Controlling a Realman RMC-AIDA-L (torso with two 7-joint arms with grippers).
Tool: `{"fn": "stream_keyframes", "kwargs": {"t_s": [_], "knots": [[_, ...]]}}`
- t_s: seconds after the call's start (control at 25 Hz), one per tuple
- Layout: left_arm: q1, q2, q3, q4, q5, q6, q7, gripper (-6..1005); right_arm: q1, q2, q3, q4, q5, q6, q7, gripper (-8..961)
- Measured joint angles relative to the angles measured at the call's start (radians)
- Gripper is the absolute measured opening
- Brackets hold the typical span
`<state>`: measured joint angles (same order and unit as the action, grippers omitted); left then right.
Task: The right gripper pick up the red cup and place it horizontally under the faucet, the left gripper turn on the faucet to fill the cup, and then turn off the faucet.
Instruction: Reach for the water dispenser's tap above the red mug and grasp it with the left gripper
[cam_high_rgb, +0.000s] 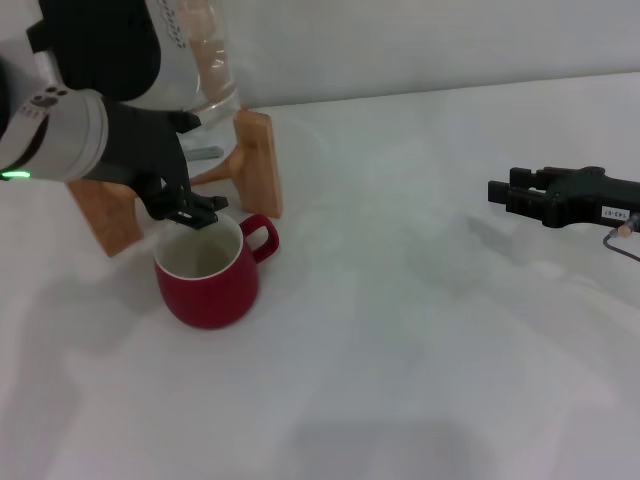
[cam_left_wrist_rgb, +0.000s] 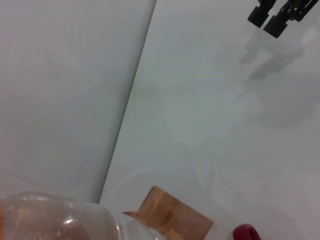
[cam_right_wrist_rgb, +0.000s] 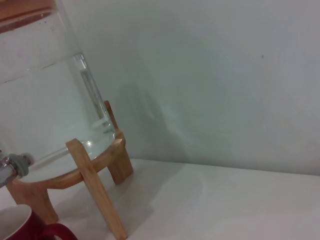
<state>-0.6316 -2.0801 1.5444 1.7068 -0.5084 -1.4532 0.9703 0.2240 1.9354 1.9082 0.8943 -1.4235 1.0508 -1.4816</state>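
Left gripper (cam_high_rgb: 185, 212), fingers open, reaches the faucet (cam_right_wrist_rgb: 11, 168) above the upright red cup (cam_high_rgb: 208, 272); right gripper (cam_high_rgb: 500, 192), empty and slightly parted, waits far right.

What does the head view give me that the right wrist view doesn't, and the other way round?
Only the head view shows the left gripper over the rim of the squat dark red ceramic cup, the cup whole and upright on the white table, and the right gripper parked far off on the right.

Only the right wrist view clearly shows the shiny chrome faucet and the water level in the clear jar.

Both show the wooden stand and the cup below the jar.
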Motion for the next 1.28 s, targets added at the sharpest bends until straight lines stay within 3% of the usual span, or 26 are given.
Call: {"fn": "stream_keyframes", "kwargs": {"t_s": [1.28], "knots": [[-0.017, -0.003, 0.007, -0.120, -0.057, 0.090, 0.026, 880, 0.021, -0.004, 0.000, -0.025, 0.000, 0.001, 0.000, 437]]}}
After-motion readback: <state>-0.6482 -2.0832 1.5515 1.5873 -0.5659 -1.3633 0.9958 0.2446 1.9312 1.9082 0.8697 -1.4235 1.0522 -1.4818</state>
